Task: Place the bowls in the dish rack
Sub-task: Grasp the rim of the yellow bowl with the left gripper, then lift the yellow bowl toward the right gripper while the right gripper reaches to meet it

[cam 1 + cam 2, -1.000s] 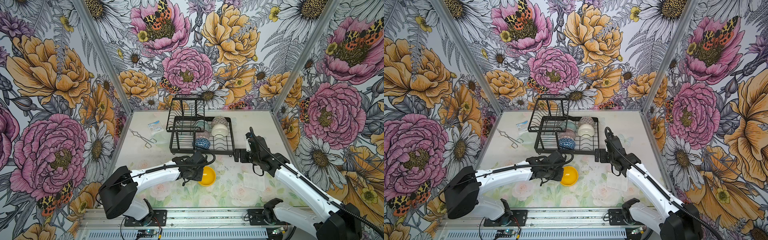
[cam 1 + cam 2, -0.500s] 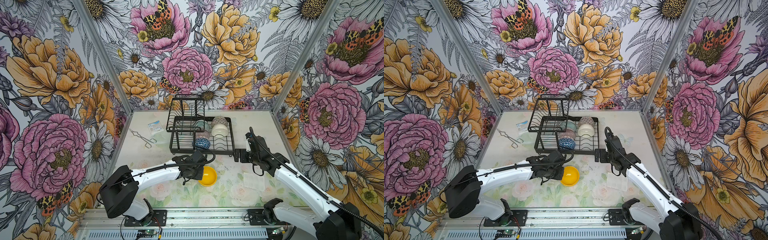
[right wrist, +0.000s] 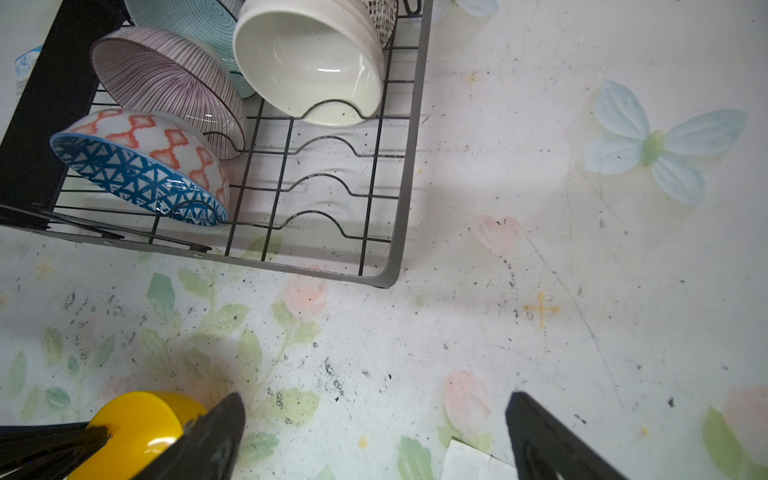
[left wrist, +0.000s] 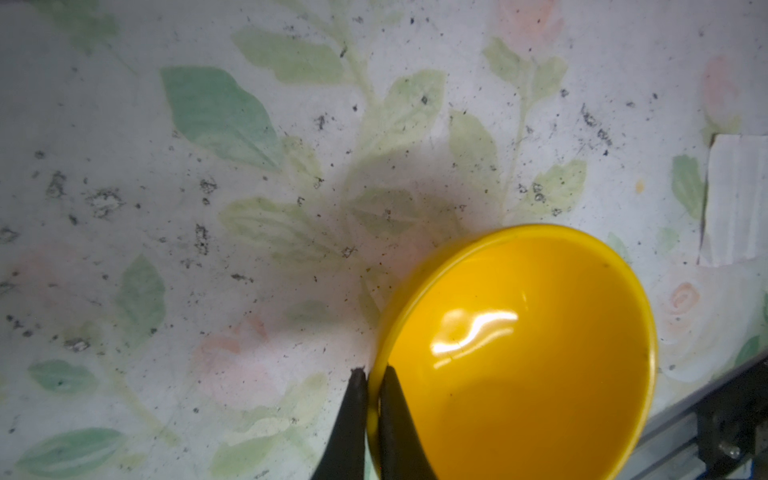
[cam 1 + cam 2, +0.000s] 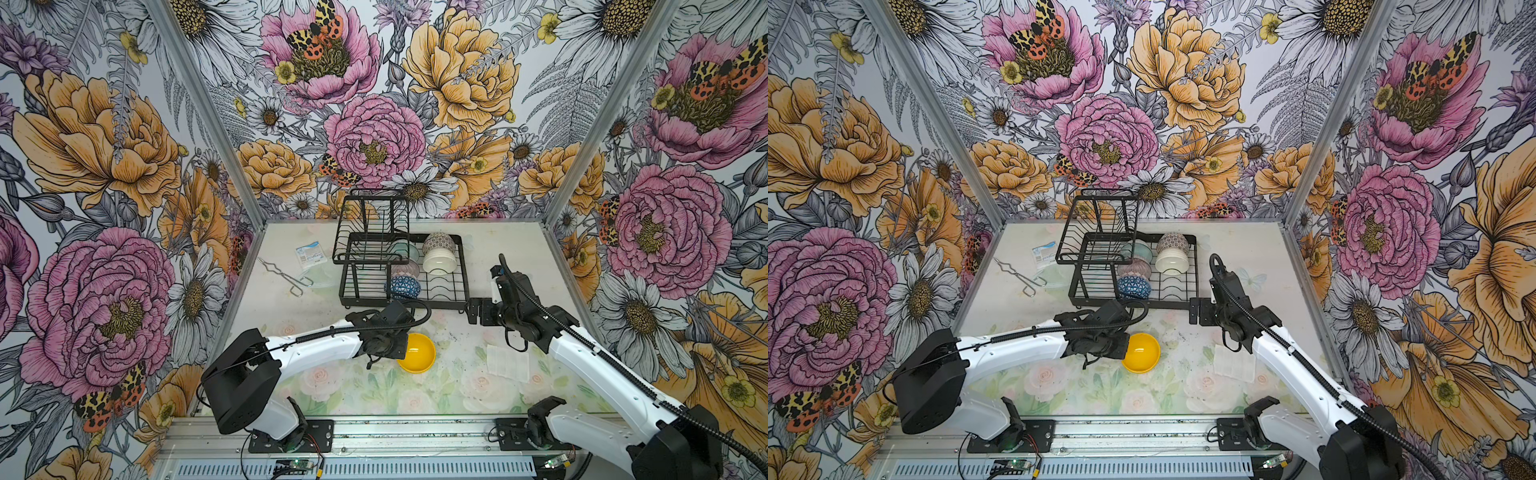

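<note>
Clamping the fingers of the left gripper [image 4: 372, 376] on the rim of the yellow bowl [image 4: 519, 353], wall between them, those of the right gripper [image 3: 376, 401] wide apart, empty; likely needing next a lift and tilt into a free slot of the dish rack [image 3: 409, 166] beyond the fingertips.

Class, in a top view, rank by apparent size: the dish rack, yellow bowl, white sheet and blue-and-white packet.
1. Dish rack: clearly largest.
2. Yellow bowl and white sheet: about alike; the bowl is partly hidden, so unranked.
3. Packet: smallest.
</note>
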Motion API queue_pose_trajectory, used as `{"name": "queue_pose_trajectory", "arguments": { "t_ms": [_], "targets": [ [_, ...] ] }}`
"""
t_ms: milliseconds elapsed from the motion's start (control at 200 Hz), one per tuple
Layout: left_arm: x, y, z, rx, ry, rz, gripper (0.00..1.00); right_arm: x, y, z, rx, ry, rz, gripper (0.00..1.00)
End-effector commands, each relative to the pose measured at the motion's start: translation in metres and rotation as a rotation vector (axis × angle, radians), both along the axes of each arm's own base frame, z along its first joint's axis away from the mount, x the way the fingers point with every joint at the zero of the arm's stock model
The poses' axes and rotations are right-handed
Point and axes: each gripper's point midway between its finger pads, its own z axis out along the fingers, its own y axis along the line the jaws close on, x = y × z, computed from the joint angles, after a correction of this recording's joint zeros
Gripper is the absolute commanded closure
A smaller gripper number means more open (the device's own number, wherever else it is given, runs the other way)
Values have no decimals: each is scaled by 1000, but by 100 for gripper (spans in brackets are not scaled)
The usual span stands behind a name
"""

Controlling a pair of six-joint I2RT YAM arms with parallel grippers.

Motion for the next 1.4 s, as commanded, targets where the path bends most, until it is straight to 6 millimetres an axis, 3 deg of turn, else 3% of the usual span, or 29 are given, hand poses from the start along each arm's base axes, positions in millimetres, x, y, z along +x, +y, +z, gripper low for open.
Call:
{"name": "queue_pose_trajectory", "arguments": {
  "t_ms": [0,245,641,981,1396],
  "targets": [
    [0,-3,-2,-26,8,-8,99,0,-1,-4,-3,11,7,0],
    [4,-2,7,-40,-15,-7,100,-1,1,-2,9,9,14,0],
    [40,4,56,-79,-145,13,100,-2,10,1,40,16,53,1],
    [79,-24,111,-125,-286,-45,100,-6,35,21,133,-7,182,0],
    [92,-55,117,-154,-316,-118,100,-5,56,42,203,-26,264,4]
  ]
}}
